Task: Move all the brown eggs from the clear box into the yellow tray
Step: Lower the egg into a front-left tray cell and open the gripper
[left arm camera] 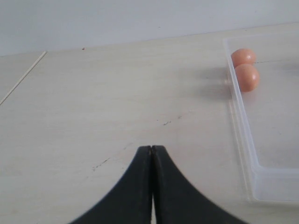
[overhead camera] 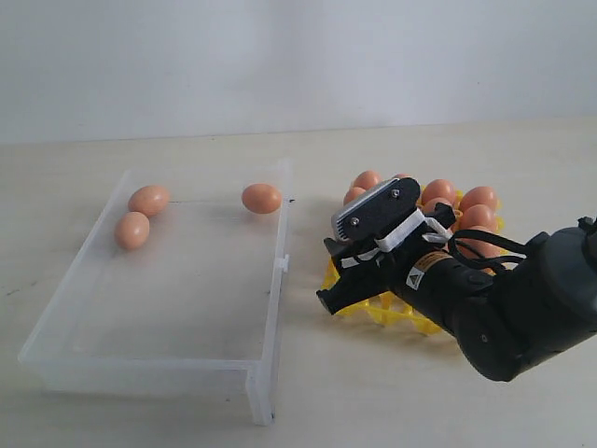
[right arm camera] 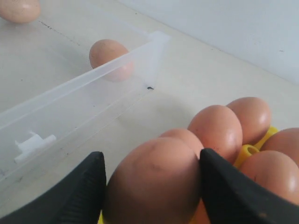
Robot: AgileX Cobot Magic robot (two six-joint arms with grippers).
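My right gripper (right arm camera: 150,183) is opening around a brown egg (right arm camera: 159,170), one black finger on each side of it, low over the near-left corner of the yellow tray (overhead camera: 392,314). Several more brown eggs (overhead camera: 478,198) fill the tray behind it. The exterior view hides this egg behind the gripper (overhead camera: 326,275). In the clear box (overhead camera: 280,261), two eggs (overhead camera: 149,200) (overhead camera: 132,230) lie at the far left and one (overhead camera: 262,198) at the far right wall. My left gripper (left arm camera: 152,148) is shut and empty above bare table, left of the box (left arm camera: 240,121).
The box's latch tab (right arm camera: 32,143) juts from the wall facing the tray. A strip of bare tabletop (overhead camera: 308,233) separates box and tray. The right arm's dark body (overhead camera: 522,308) covers the tray's near right part.
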